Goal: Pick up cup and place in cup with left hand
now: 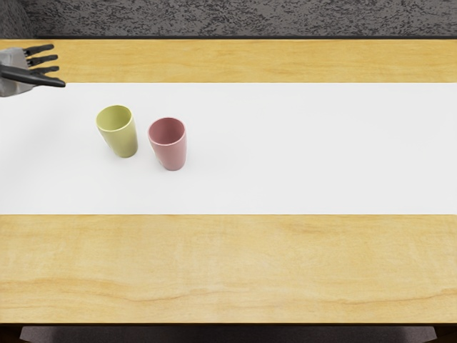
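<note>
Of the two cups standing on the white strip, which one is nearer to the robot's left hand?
The yellow-green tapered cup: it stands closer to the left hand than the pink one.

Wooden tabletop [228,264]: light yellow grain, dark edges front and rear. A white strip [314,150] spans the surface from side to side. Behind it: mottled gray background surface [243,18].

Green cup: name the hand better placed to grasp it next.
Likely left: the left hand is in view, fingers spread, on the green cup's side; the right hand is out of view.
</note>
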Tool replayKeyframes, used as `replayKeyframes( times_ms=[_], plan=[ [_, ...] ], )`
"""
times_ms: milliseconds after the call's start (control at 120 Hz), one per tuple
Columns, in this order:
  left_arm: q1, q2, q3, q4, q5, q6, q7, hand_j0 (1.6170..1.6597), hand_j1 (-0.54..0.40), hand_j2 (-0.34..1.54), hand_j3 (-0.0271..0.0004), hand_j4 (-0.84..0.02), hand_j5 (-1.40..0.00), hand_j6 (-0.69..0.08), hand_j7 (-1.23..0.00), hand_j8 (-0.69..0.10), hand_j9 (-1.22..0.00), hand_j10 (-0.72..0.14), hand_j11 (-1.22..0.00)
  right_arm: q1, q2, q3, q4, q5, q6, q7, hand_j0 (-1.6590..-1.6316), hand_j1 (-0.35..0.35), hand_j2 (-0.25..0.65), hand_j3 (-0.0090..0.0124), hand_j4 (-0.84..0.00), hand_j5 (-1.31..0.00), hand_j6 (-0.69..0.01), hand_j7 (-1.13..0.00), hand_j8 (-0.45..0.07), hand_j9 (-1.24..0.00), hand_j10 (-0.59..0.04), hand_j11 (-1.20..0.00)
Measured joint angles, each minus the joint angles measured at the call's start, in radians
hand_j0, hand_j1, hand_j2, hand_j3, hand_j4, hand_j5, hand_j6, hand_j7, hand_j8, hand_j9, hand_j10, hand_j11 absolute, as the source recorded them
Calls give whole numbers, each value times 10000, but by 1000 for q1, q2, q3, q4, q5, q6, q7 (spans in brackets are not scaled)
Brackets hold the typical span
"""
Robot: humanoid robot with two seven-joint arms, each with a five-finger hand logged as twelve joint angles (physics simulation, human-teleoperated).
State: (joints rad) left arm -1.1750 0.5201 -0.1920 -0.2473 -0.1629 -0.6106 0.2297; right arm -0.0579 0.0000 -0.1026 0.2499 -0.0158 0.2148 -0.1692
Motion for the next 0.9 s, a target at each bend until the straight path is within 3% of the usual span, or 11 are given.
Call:
replayKeyframes(
  times_ms=[92,233,300,383,450,517,583,658,767,900],
  plan=[
    [-10,1,12,0,2,0,3,16573,3491,-1,0,-7,0,-4,1,0,1,3,1,0,0,-8,-2,0,0,-1,-16573,-3307,-32,0,-147,-195,-145,-195,-147,-195,-148,-195],
    [-85,-2,27,1,15,0,76,16577,3491,1,0,2,1,7,1,11,1,11,1,1,0,-10,-5,2,0,-1,-16577,-3308,-32,0,-146,-195,-144,-195,-145,-195,-147,-195],
    [-123,-43,50,2,57,0,99,16578,3491,1,0,2,1,7,1,10,1,10,1,1,0,-10,-5,2,0,-1,-16578,-3308,-32,0,-146,-195,-144,-195,-145,-195,-147,-195],
    [-174,-72,69,1,145,0,112,16579,3491,-1,0,-2,1,2,1,5,1,6,1,1,0,-11,-6,3,0,-1,-16579,-3308,-32,0,-146,-195,-144,-195,-146,-195,-147,-195],
    [-211,-165,95,-2,214,0,114,16579,3491,3,0,11,2,17,2,19,1,17,0,2,0,-11,-6,3,0,-1,-16579,-3308,-32,0,-145,-194,-143,-195,-144,-195,-146,-195],
    [-242,-196,142,-27,262,0,116,16580,3491,-1,0,-4,0,-2,0,2,1,3,0,2,0,-11,-6,3,0,-1,-16580,-3309,-32,0,-147,-195,-145,-195,-146,-195,-147,-195],
    [-284,-195,202,-98,312,0,116,16580,3491,-2,0,-10,0,-9,0,-6,0,-3,0,1,0,-11,-6,3,0,-1,-16580,-3309,-32,0,-147,-195,-146,-195,-147,-195,-148,-195],
    [-311,-157,246,-232,423,24,117,16580,3491,-2,0,-13,-1,-14,0,-10,0,-6,0,1,0,-11,-6,3,0,-1,-16580,-3309,-32,0,-147,-195,-146,-195,-147,-195,-148,-195],
    [-349,-96,302,-432,538,157,116,16580,3491,-1,0,-18,-2,-21,-1,-17,0,-11,0,1,0,-11,-6,3,0,-1,-16580,-3309,-32,0,-147,-195,-146,-195,-147,-195,-148,-195],
    [-389,-41,381,-671,679,408,115,16580,3491,2,0,-19,-3,-23,-1,-20,-1,-13,0,1,0,-11,-6,3,0,-1,-16580,-3309,-32,0,-147,-195,-145,-195,-146,-195,-147,-195]
  ],
)
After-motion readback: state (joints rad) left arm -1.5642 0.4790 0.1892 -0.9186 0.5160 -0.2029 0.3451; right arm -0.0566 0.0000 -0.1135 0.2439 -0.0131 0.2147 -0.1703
